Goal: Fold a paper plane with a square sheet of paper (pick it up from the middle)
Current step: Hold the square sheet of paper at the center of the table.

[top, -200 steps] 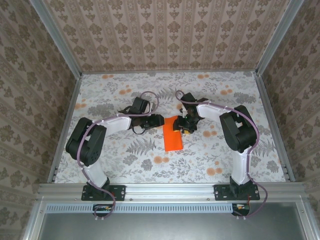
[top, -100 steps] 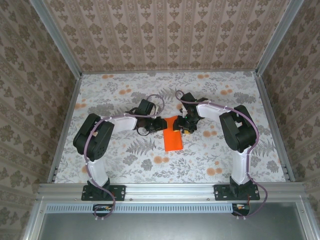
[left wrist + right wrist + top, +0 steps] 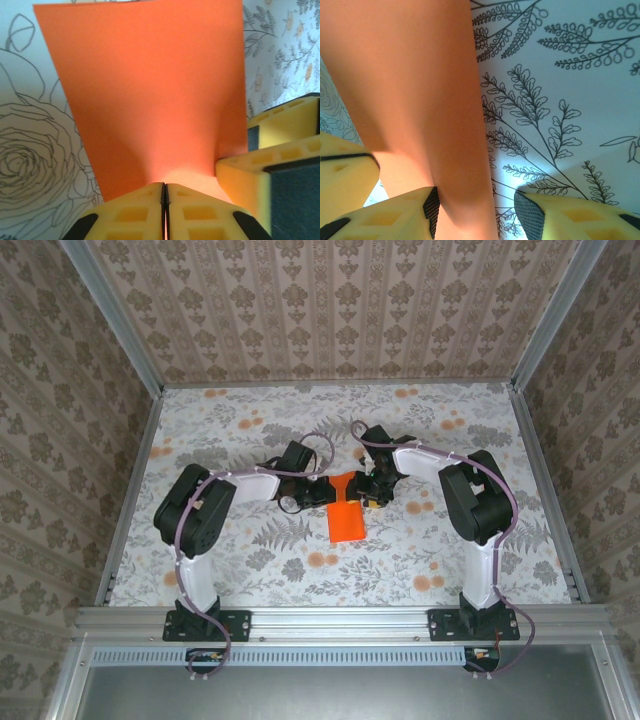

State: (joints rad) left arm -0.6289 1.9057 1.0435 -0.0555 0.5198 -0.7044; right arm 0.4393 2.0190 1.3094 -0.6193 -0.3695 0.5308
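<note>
Overhead; wrist close-ups sharing paper (image 3: pixel 347 520)

Overhead, at centre frame, the sides of the upper end of the square sheet of paper (image 3: pixel 347 523) lay hidden beneath the left gripper (image 3: pixel 325 493) and right gripper (image 3: pixel 366 492).

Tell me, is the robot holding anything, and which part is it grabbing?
The left jaws are shut over the orange paper, not pinching it. The right jaws stand open around it, gripping nothing.

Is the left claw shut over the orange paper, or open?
Shut. In the left wrist view the left gripper has its yellow fingers pressed together with no gap, the square sheet of paper beneath their tips.
</note>
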